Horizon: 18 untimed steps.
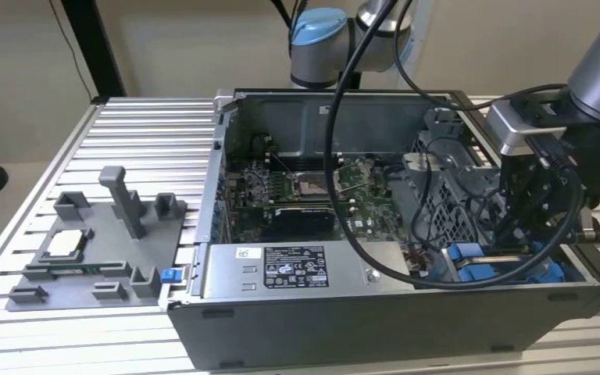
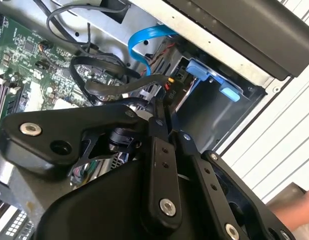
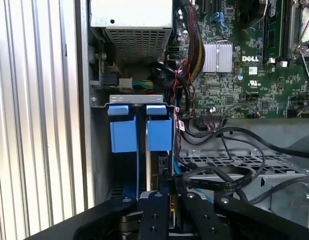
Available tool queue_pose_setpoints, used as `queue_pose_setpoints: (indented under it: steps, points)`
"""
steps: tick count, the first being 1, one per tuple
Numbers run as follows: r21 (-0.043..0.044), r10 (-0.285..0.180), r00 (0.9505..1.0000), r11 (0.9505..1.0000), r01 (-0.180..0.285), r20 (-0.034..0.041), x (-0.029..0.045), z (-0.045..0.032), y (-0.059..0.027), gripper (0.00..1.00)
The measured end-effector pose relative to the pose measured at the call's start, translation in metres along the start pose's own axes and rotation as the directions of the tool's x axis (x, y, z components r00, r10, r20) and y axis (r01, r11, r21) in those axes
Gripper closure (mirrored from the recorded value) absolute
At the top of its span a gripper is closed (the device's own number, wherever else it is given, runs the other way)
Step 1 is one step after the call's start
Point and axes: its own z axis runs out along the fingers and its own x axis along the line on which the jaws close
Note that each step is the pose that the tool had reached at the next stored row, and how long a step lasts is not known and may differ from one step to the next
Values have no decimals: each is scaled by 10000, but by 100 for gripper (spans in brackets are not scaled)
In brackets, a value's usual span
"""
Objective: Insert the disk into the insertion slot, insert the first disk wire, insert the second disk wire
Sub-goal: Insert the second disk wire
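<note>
— First wrist view: where's the disk [image 3: 159, 135]?
— Already down in its slot, in the bay just beside the grey power supply box [image 3: 137, 27]; its blue carrier tabs stand upright, side by side.
— And the gripper [image 3: 172, 187]?
— Low over that bay — fingers [image 3: 157, 215] drawn together beside a black wire [image 3: 214, 182] that loops away over the metal cage.
— The exterior view?
— The gripper [image 1: 524, 246] sits inside the open computer case [image 1: 383, 328], at the corner on the exterior view's right, above the blue carrier [image 1: 467, 262].
</note>
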Motion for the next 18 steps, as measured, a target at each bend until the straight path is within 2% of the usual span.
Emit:
queue_pose_setpoints:
  steps: [7, 12, 15, 16, 18]
  points:
    - [8, -1, 10000, 10000, 1, -9, 3, 40, 1, 100]
    - [9, 7, 10000, 10000, -7, -6, 6, 96, 3, 100]
    - [9, 6, 10000, 10000, -6, -9, 6, 98, 2, 100]
    - [8, 6, 10000, 10000, -6, 13, 5, 107, 2, 0]
    - [8, 4, 10000, 10000, -4, 29, 4, 99, 0, 0]
